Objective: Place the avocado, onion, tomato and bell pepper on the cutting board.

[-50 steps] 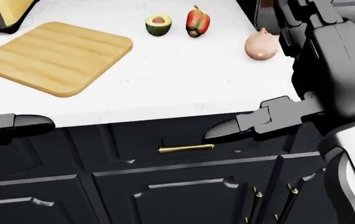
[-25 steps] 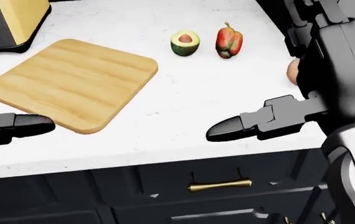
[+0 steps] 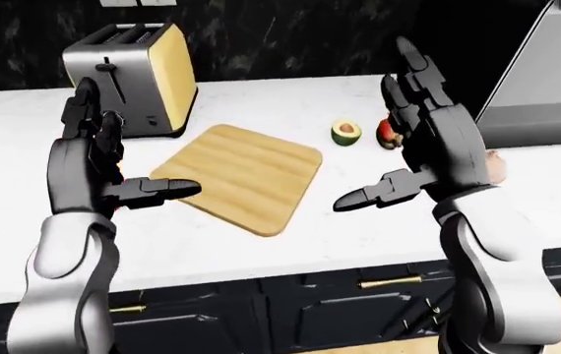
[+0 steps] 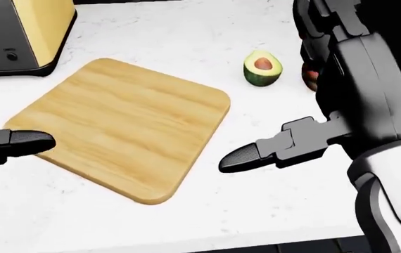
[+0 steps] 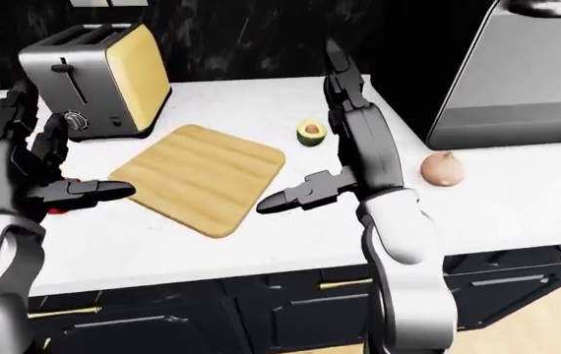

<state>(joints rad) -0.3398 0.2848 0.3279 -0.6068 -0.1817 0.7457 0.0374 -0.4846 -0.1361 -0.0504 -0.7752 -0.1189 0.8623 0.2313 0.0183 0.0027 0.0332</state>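
Observation:
A wooden cutting board [image 4: 123, 126] lies bare on the white counter between my two hands. The halved avocado [image 4: 262, 68] sits to the upper right of the board. The red bell pepper [image 3: 389, 134] stands just right of it, mostly hidden behind my right hand [image 3: 399, 140]. That hand is raised and open, thumb pointing toward the board. The onion [image 5: 442, 169] rests farther right on the counter. My left hand [image 3: 113, 158] is raised and open at the board's left edge. A small red patch [image 5: 57, 211] shows under it; I cannot tell whether it is the tomato.
A silver and yellow toaster [image 3: 137, 77] stands at the upper left of the counter, close to the board. A large steel appliance [image 5: 527, 74] fills the upper right. Dark cabinets with brass handles [image 3: 389, 282] run below the counter edge.
The camera has moved: in the head view the board, avocado and pepper slid down and right, and the cabinet fronts dropped out of sight. Both hands stay open, holding nothing.

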